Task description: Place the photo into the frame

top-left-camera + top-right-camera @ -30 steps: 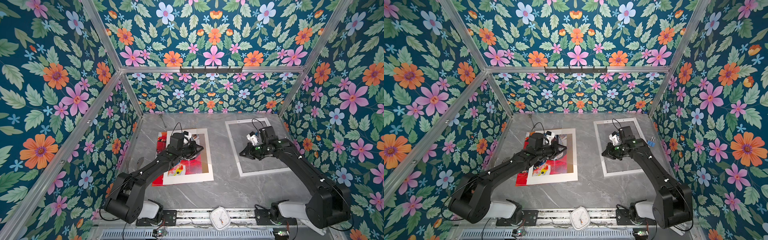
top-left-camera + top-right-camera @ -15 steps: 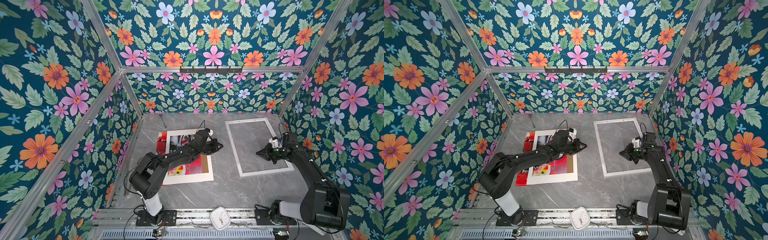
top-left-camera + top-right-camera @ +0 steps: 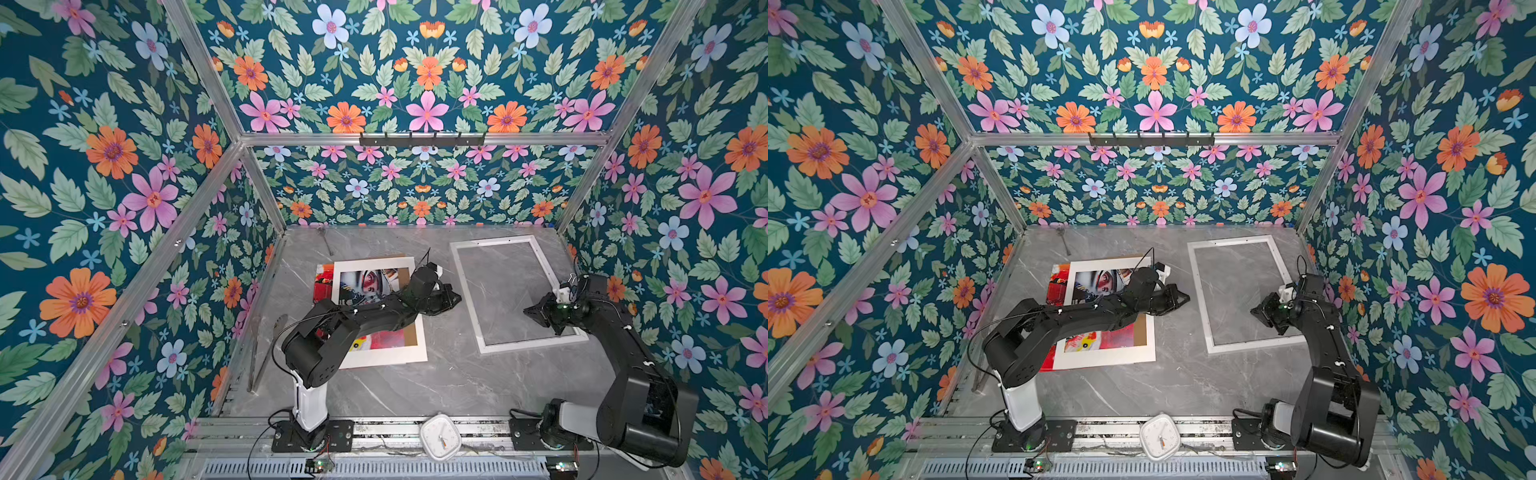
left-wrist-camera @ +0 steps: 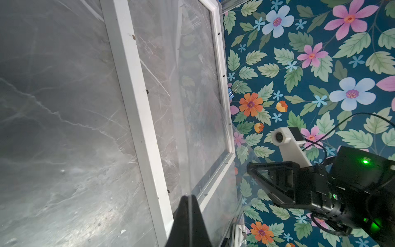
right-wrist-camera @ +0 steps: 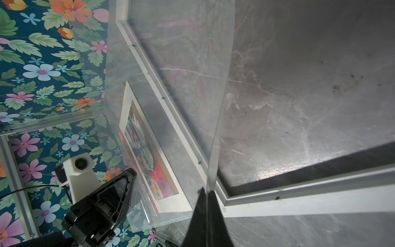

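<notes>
The photo (image 3: 323,283), a red print, lies on the left of the table under a white mat board (image 3: 382,358); a helmeted face shows through the mat's window. The white frame (image 3: 468,296) lies flat on the right with bare table inside it. Both grippers are shut on opposite edges of a clear pane (image 4: 205,119) held above the frame. In both top views my left gripper (image 3: 457,297) (image 3: 1185,297) is at the frame's left rail and my right gripper (image 3: 527,309) (image 3: 1253,311) over its right half. The pane runs edge-on between the left gripper (image 4: 189,196) jaws and the right gripper (image 5: 206,189) jaws.
A brown backing board (image 3: 411,337) shows under the mat. A white clock (image 3: 440,436) sits on the front rail. Metal tools (image 3: 266,345) lie along the left wall, a blue binder clip (image 4: 230,94) by the right wall. Floral walls close in three sides.
Both arms have moved right: the left gripper went from over the mat to the frame's left rail, and the right gripper from the frame's left rail to its right half.
</notes>
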`<act>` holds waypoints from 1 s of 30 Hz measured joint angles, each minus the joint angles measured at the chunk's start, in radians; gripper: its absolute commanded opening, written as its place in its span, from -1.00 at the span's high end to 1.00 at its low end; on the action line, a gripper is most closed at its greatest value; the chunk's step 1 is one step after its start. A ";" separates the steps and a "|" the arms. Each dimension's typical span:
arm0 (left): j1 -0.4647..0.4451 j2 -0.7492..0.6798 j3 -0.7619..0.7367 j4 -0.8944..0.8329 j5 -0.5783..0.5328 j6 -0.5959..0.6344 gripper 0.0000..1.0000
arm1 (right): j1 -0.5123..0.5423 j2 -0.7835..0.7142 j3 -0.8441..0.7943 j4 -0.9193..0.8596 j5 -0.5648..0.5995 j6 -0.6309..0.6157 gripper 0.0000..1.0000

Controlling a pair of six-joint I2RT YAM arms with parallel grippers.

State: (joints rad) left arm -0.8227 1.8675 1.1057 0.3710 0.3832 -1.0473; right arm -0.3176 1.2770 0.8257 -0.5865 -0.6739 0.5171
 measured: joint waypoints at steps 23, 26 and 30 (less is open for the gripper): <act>-0.104 0.123 0.127 0.069 -0.060 -0.072 1.00 | -0.087 -0.138 0.052 -0.018 0.128 0.005 1.00; -0.120 0.125 0.144 0.071 -0.066 -0.072 1.00 | -0.090 -0.159 0.052 -0.019 0.132 0.005 1.00; -0.132 0.125 0.154 0.071 -0.074 -0.077 1.00 | -0.092 -0.185 0.049 -0.015 0.143 0.011 1.00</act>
State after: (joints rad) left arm -0.9546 1.9923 1.2594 0.4423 0.3092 -1.1244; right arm -0.4095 1.0916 0.8749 -0.6018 -0.5312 0.5282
